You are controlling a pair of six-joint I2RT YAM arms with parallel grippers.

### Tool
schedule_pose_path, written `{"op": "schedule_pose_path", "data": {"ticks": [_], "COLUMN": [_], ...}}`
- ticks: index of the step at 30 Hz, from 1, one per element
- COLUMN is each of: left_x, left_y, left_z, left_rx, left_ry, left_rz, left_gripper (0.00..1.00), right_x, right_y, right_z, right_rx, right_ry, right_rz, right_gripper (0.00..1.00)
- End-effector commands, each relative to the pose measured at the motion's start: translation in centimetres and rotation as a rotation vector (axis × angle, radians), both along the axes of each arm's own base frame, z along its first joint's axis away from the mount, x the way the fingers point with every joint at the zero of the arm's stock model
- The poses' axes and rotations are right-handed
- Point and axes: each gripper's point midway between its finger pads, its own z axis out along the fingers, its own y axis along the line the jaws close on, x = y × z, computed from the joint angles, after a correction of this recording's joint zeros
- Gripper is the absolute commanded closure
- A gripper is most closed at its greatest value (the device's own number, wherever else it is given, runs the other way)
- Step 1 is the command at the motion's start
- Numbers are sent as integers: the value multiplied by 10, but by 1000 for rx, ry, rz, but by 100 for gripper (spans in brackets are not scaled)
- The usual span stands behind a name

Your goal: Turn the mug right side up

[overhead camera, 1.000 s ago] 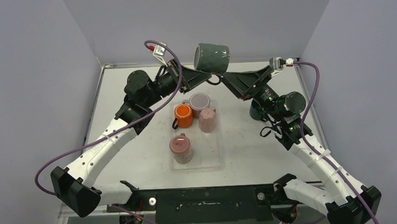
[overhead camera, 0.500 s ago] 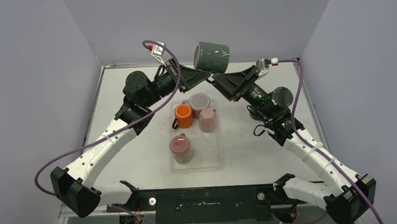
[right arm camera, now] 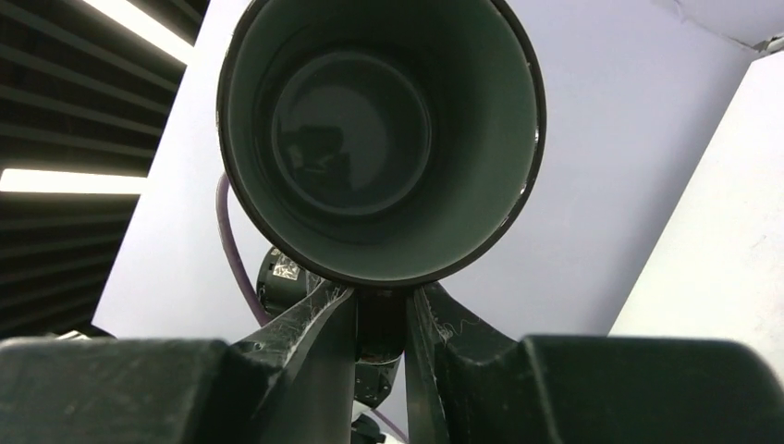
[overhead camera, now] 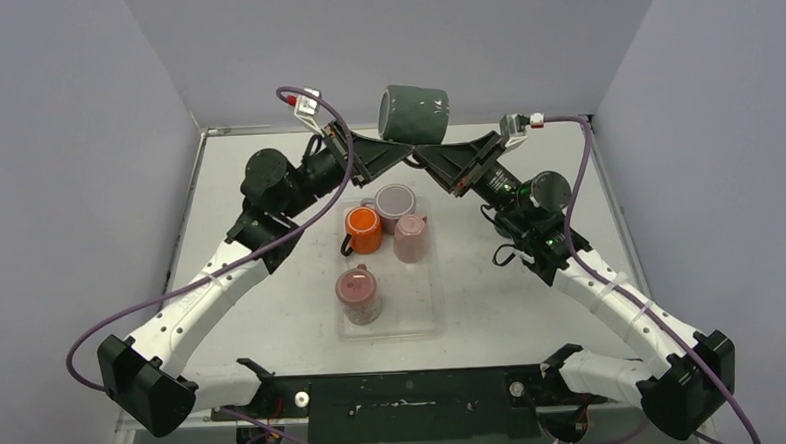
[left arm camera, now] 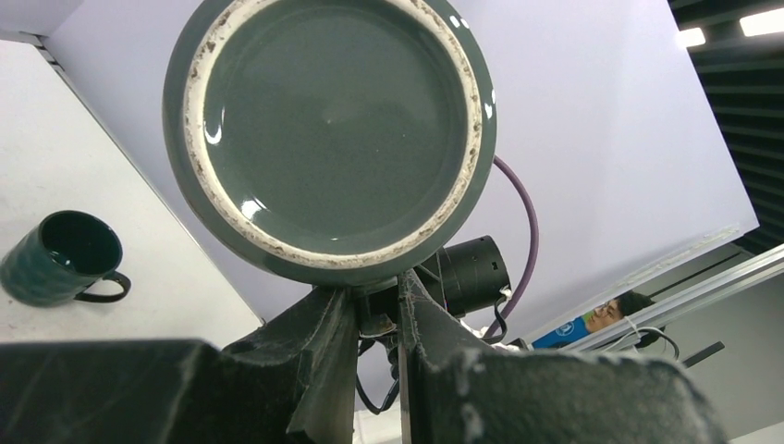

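A dark green mug (overhead camera: 414, 113) hangs on its side high over the back of the table, handle down. Its base with a pale unglazed ring (left arm camera: 328, 139) fills the left wrist view. Its open mouth (right arm camera: 379, 139) faces the right wrist camera. My left gripper (overhead camera: 404, 149) comes up from the left and is shut on the handle (left arm camera: 379, 310) under the mug. My right gripper (overhead camera: 424, 156) comes up from the right and is shut on the same handle (right arm camera: 381, 324). Both pairs of fingers meet just below the mug body.
A clear tray (overhead camera: 423, 321) at mid-table holds an orange mug (overhead camera: 363, 229) and three pink mugs (overhead camera: 394, 200) (overhead camera: 410, 237) (overhead camera: 358, 295). Another dark green mug (left arm camera: 60, 257) stands upright on the table. Grey walls close in the back and sides.
My right gripper moved left up to the mug and closed from wide open onto the handle. The mug shifted slightly left. My left gripper kept its hold.
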Motion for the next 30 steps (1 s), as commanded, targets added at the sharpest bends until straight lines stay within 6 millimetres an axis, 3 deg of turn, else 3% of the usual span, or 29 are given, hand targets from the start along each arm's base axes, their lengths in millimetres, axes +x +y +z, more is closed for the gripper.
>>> {"op": "schedule_pose_path", "data": {"ticks": [1, 3, 5, 7, 11, 14, 18, 22, 30], "left_x": [-26, -20, -15, -10, -1, 7, 21, 31, 50], "left_y": [10, 9, 9, 11, 13, 15, 22, 33, 69], "left_z": [42, 34, 28, 21, 7, -3, -23, -43, -98], "left_rx": [-81, -56, -30, -10, 35, 80, 140, 197, 403], "left_ry": [-148, -120, -107, -91, -76, -62, -9, 32, 196], "left_rz": [-25, -8, 16, 45, 89, 125, 200, 269, 433], "left_gripper": [100, 92, 67, 50, 35, 29, 22, 3, 4], "right_x": [-5, -5, -5, -4, 4, 9, 29, 43, 76], "right_y": [-15, -21, -29, -38, -60, -74, -92, -105, -118], "right_z": [42, 45, 49, 53, 53, 51, 33, 12, -44], "right_rx": [46, 15, -15, -48, -109, -147, -295, -450, -784], "right_ry": [-169, -212, -257, -295, -304, -299, -245, -216, -159], "right_rz": [-99, -153, -215, -283, -431, -515, -654, -749, -843], "right_gripper": [95, 95, 95, 95, 95, 95, 95, 95, 95]}}
